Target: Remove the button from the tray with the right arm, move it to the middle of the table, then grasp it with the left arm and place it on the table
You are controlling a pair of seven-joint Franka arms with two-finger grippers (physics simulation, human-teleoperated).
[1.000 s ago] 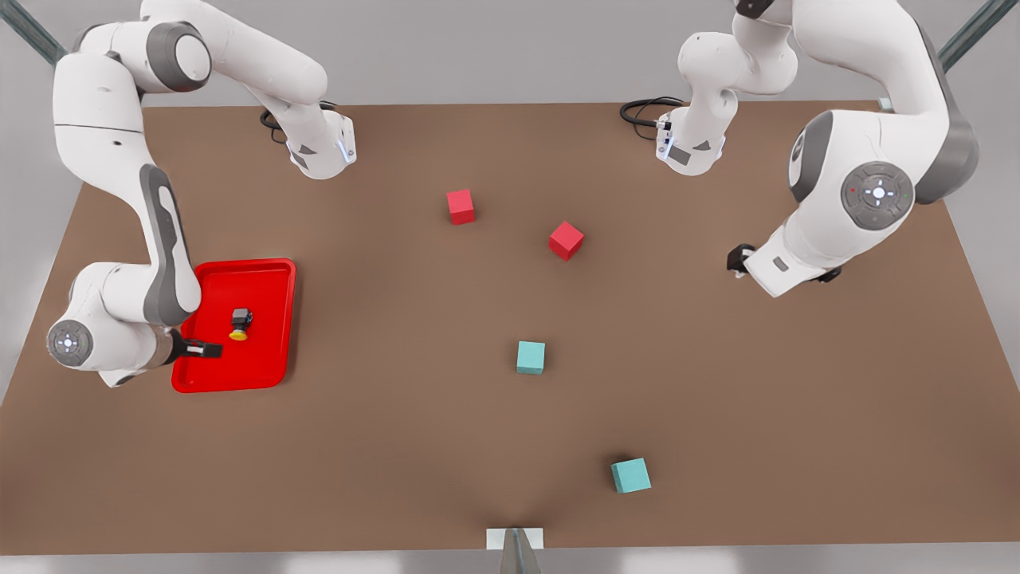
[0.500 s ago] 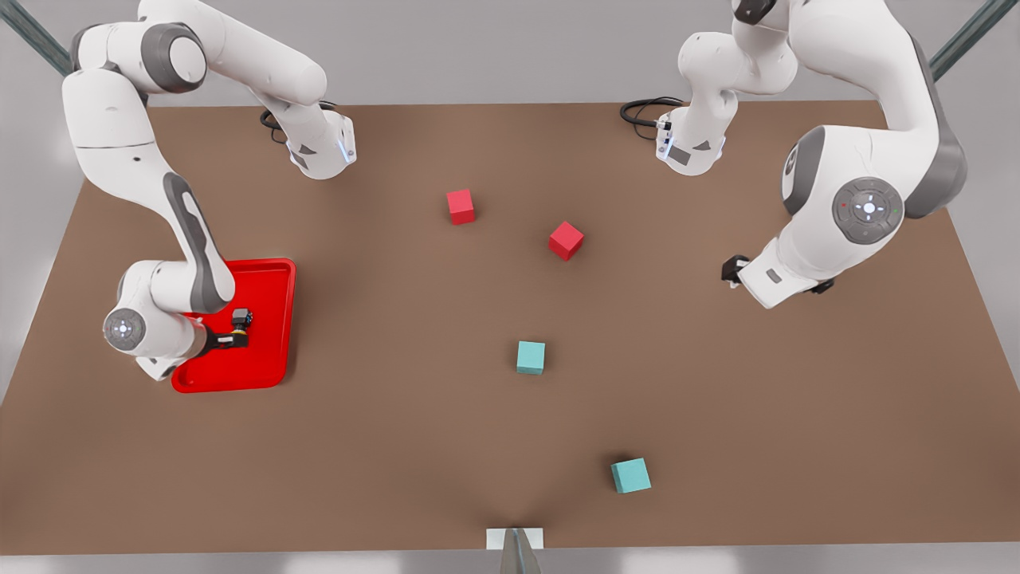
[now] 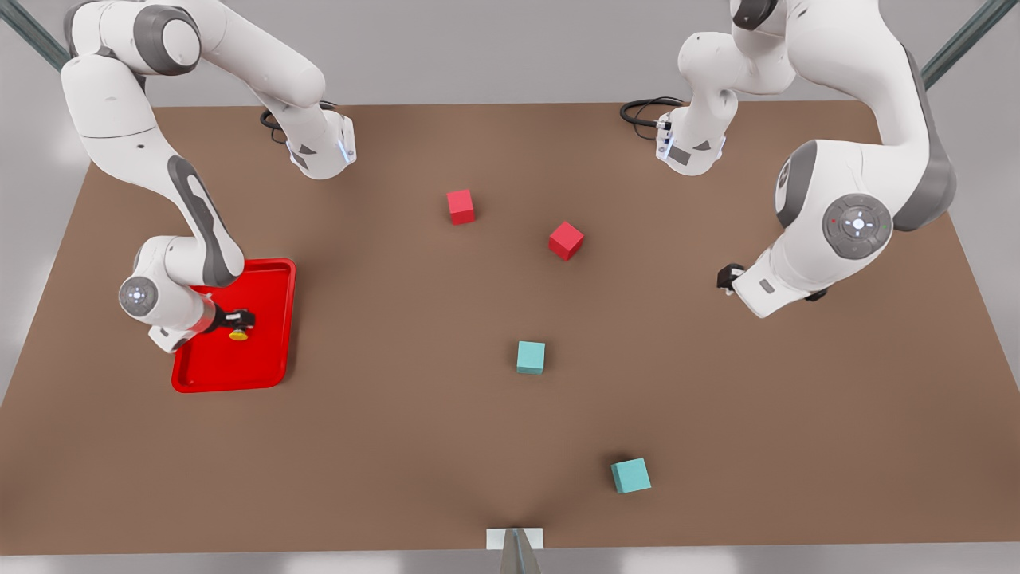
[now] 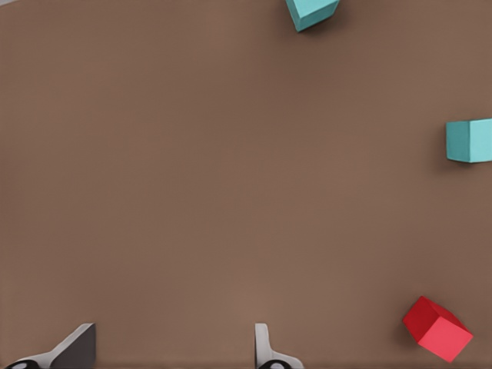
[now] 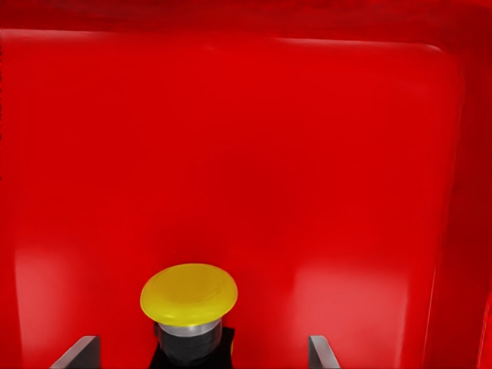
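1. Red tray (image 3: 271, 351) sits at the front view's left on the table (image 3: 398, 446), and I have the right gripper (image 3: 239, 321) down inside it, over the button (image 3: 238, 335).
2. In the right wrist view the button (image 5: 189, 307) lies between my spread fingertips (image 5: 77, 352), neither touching it yet, so I judge the first step, the pick-up, is in hand.
3. Next I would need to close on the black base and lift clear of the rim.
4. The button lies tipped on its side, long axis flat along the tray floor, yellow cap pointing toward the front view's near edge.
5. The left gripper (image 3: 727, 277) waits above the table, fingers (image 4: 261, 350) spread and empty.
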